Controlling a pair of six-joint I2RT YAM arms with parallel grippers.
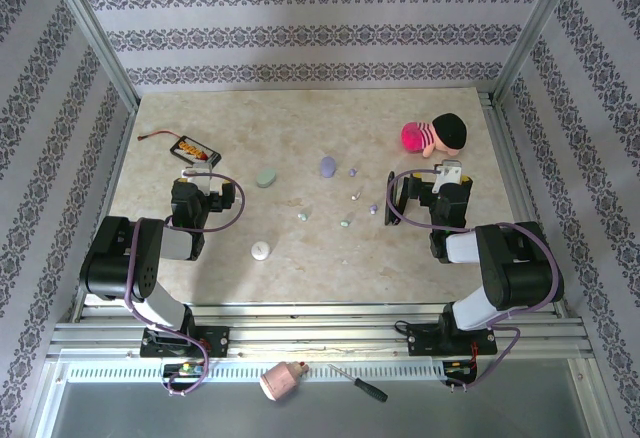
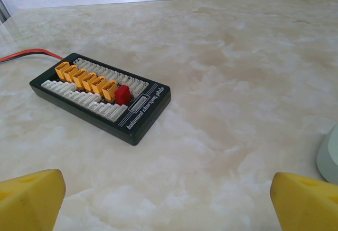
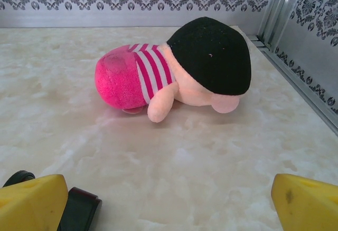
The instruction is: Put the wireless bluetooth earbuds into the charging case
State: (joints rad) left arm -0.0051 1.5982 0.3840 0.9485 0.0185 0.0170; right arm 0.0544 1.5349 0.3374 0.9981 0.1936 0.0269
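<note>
The counter is smooth, marbled, softly glossy. Ahead of the left jaws lies a black plastic board, semi-gloss; ahead of the right jaws, a fuzzy cloth plush toy.

— Going by the lilac case, where's the free room?
— Behind it, bare tabletop right up to the back wall. On its near side tiny earbuds lie scattered, well apart, with gaps between.
— And to its sides?
— Far right, a plush toy blocks the back corner. Left sits the mint-green case, with a connector board further out.
</note>
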